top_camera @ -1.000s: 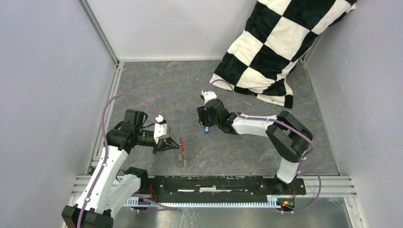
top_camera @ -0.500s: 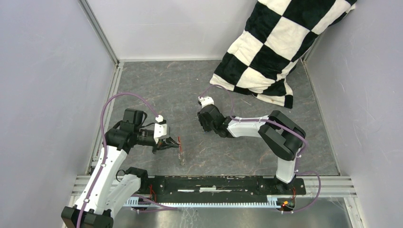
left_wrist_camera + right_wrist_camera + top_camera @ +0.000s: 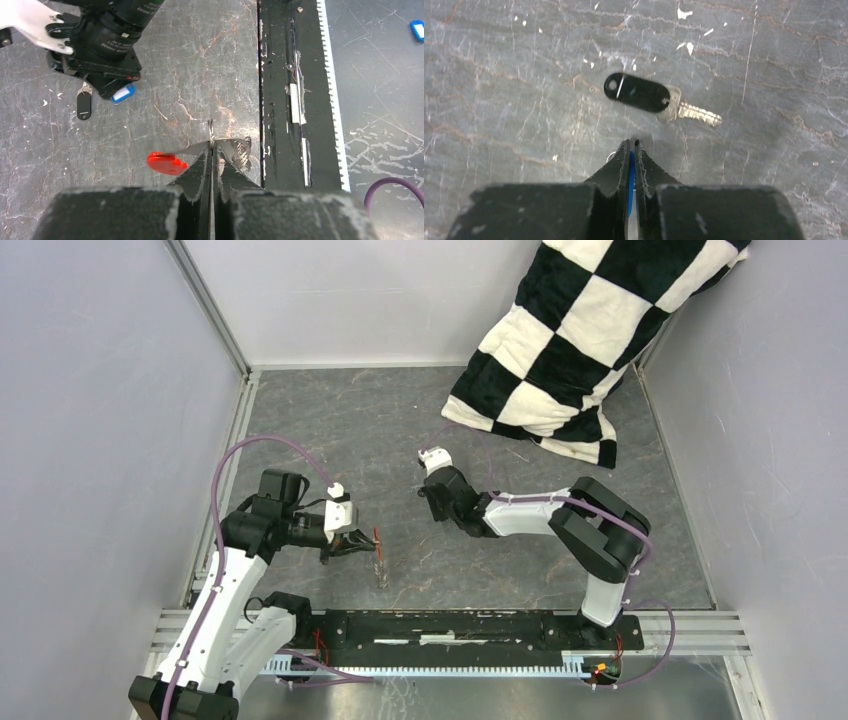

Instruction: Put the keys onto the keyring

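My left gripper (image 3: 212, 149) is shut on the keyring (image 3: 242, 152), pinching its thin grey metal loop. The red oblong tag (image 3: 166, 162) hangs to the left of the jaws. From above, this gripper (image 3: 362, 540) is held well above the table's front left with the tag (image 3: 377, 536) at its tip. My right gripper (image 3: 631, 146) is down on the table, shut on the blue-headed key (image 3: 630, 170), which shows as a blue strip between the fingers. The black-headed key (image 3: 636, 93) lies flat just beyond the right fingertips, silver blade to the right. The left wrist view shows both keys (image 3: 83, 104) under the right gripper (image 3: 107, 85).
A black-and-white checkered cushion (image 3: 570, 350) leans in the back right corner. A black toothed rail (image 3: 470, 625) runs along the near edge. Grey walls close in left, back and right. A small blue tag (image 3: 417, 29) lies beyond the rail.
The right gripper came down onto the table over the blue-headed key and closed on it. The left gripper held the keyring almost still.
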Controlling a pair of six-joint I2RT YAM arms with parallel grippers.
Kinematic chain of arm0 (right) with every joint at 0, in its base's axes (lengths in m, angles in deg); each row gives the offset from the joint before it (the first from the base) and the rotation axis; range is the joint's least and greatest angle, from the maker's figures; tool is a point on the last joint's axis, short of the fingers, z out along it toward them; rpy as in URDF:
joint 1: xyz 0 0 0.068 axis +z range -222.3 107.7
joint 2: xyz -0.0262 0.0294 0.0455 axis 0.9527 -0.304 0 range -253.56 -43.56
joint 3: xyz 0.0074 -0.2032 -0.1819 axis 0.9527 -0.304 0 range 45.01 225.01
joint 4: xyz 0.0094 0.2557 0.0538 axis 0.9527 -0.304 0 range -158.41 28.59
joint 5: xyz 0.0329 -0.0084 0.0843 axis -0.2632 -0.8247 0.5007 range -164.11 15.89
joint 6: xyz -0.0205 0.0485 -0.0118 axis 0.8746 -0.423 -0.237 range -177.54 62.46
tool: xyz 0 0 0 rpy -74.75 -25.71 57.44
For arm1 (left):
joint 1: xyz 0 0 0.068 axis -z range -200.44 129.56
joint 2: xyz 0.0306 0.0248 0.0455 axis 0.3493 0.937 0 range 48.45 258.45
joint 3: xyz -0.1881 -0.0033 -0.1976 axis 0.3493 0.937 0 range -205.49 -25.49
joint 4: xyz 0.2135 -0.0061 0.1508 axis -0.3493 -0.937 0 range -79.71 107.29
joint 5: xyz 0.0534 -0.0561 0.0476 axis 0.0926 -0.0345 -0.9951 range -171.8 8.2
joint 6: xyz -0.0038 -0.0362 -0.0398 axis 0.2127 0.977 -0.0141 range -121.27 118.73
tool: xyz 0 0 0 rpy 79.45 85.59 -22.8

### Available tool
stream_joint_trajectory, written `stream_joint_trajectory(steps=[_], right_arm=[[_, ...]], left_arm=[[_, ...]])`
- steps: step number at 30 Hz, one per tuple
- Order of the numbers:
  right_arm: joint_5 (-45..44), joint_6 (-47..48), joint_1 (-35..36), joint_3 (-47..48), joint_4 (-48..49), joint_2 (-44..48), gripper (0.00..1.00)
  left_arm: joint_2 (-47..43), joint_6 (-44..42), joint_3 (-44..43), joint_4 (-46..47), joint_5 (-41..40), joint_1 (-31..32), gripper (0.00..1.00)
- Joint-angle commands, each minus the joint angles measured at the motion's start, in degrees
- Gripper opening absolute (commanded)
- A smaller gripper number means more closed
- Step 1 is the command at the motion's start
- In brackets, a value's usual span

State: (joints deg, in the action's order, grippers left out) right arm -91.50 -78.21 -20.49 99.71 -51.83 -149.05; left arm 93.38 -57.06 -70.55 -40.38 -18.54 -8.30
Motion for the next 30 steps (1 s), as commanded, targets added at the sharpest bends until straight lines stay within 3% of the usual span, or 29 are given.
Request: stream_joint_trajectory(steps=[1,7,17,30], right_arm=[[0.28,3.06,1.39,-5.00,2.16,5.66,0.05],[4.62,2.55,1.63,-15.54,5.77,12.97,0.00],[12.07,3.23,1.48,-25.97,13.80,22.12,0.10],[12.20,3.20,1.53,-35.30,12.48,34.01,0.38]], left_arm=[[-0.71,-3.55,-2.31,-0.69,0.98,0.16,0.02],[-0.88,-4.33,-2.67,-1.91,0.94,0.17,0.02],[-0.54,-4.67,-3.00,-2.01,1.21,0.21,0.02],[-0.70,-4.88,-2.84,-2.00,0.80,0.17,0.02]])
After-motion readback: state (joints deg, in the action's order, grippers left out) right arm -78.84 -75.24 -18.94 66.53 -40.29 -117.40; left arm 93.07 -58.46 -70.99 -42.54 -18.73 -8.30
